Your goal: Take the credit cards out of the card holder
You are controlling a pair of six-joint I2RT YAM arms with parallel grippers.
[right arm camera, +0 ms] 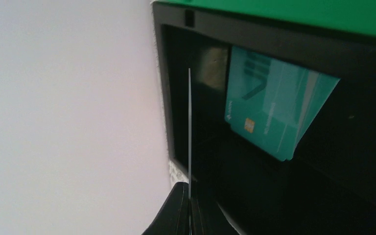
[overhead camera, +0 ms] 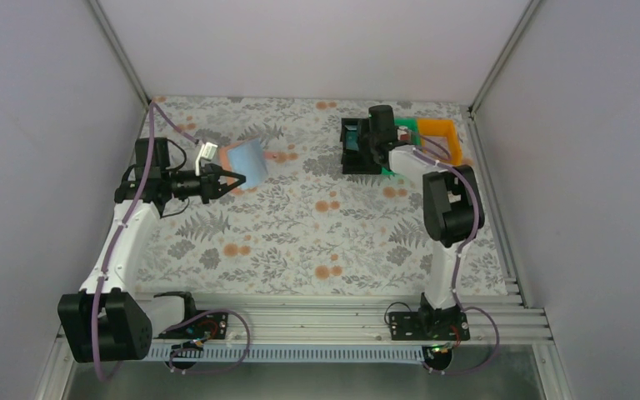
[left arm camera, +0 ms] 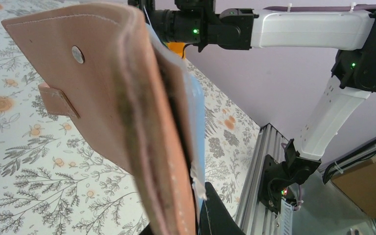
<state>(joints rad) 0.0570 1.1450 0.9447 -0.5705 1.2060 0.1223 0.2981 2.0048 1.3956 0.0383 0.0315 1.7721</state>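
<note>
The card holder (overhead camera: 247,161) is salmon-tan outside and light blue inside, and hangs above the table at the back left. My left gripper (overhead camera: 227,181) is shut on its lower edge. In the left wrist view the card holder (left arm camera: 112,93) fills the middle, seen from its side, and the left gripper (left arm camera: 198,218) pinches its bottom. My right gripper (right arm camera: 189,196) is shut on a thin credit card (right arm camera: 189,127), seen edge-on over the black bin (right arm camera: 176,98). Teal credit cards (right arm camera: 274,107) lie inside that bin. From above, the right gripper (overhead camera: 357,148) sits over the black bin (overhead camera: 347,162).
A green bin (overhead camera: 406,132) and an orange bin (overhead camera: 442,137) stand beside the black bin at the back right. The flower-patterned table cover (overhead camera: 300,233) runs to grey walls on three sides. An aluminium rail (overhead camera: 317,315) carries both arm bases at the near edge.
</note>
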